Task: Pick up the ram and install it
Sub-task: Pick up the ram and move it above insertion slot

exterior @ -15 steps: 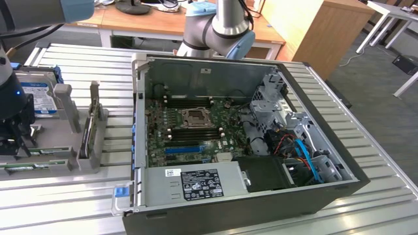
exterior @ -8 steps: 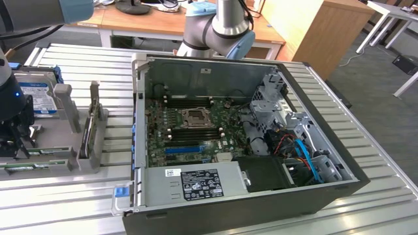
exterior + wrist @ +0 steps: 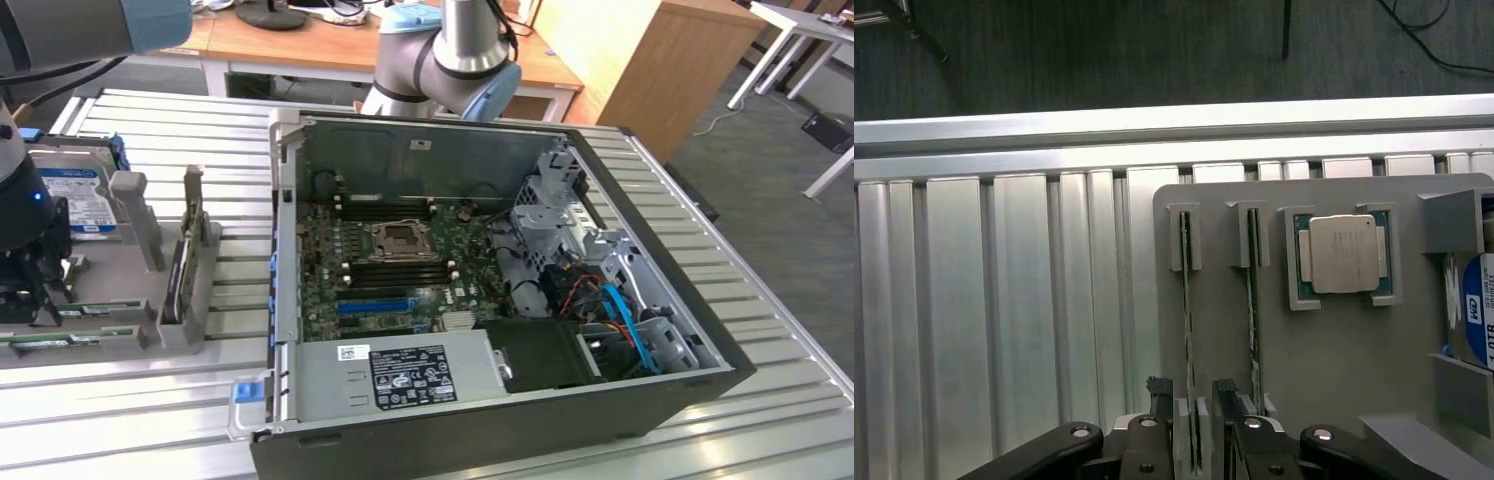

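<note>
Ram (image 3: 1187, 300): thin greenish stick, edge-on, seemingly upright in grey holder (image 3: 1334, 360); slightly open pincer (image 3: 1192, 405) straddles it.

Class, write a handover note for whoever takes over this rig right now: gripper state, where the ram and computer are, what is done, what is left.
The gripper is open, low over the grey holder, a finger on either side of the ram, not closed on it.
The ram stands on edge in its holder slot; a second stick stands in the next slot.
The computer case is open, motherboard exposed; its memory slots look empty.
Done: gripper lined up on the ram.
Left: gripping, lifting, installing.
</note>
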`<state>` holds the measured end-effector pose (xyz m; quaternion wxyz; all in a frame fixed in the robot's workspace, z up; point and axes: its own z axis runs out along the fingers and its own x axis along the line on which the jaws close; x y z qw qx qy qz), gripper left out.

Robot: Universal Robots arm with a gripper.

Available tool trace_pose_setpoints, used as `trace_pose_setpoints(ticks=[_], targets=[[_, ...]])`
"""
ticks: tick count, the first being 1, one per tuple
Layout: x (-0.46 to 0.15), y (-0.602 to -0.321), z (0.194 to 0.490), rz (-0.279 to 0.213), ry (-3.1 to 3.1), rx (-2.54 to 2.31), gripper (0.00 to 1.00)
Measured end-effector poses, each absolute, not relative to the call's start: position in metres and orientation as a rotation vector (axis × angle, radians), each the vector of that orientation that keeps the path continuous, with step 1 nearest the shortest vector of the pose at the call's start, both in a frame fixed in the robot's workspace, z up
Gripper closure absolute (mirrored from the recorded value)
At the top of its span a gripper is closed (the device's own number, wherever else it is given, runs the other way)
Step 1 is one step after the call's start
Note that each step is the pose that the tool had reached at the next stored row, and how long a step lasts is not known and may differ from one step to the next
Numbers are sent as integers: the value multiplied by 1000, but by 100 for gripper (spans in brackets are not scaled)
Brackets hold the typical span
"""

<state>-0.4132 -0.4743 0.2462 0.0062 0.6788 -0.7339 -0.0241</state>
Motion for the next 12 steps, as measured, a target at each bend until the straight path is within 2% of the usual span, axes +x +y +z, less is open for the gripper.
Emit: trace_pose_setpoints(ticks=[12], targets=[[-413, -474, 240, -75, -2262, 2159, 70]])
